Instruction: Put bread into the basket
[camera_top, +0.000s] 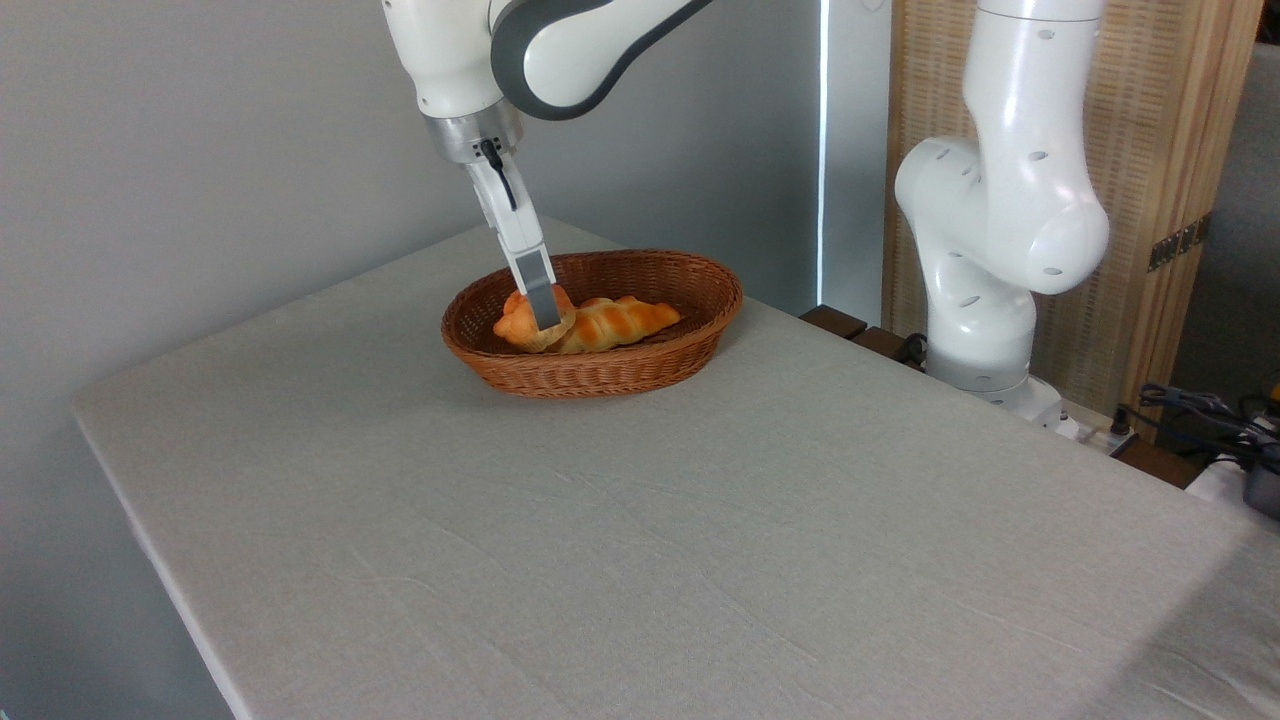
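Note:
The bread (514, 322), a small knobbly orange-golden bun, is tilted inside the left half of the oval brown wicker basket (712, 290), its paler base turned toward the camera. My gripper (541, 308) reaches down from above into the basket and is opening around the bun. One grey finger (540, 295) lies across the bun's front; the other finger is hidden behind it. I cannot tell whether the bun touches the basket floor.
A longer braided golden-brown loaf (625, 320) lies in the basket right beside the bun. The basket stands at the far side of the grey-clothed table (640, 520). My arm's white base (985, 330) stands at the right, past the table's edge.

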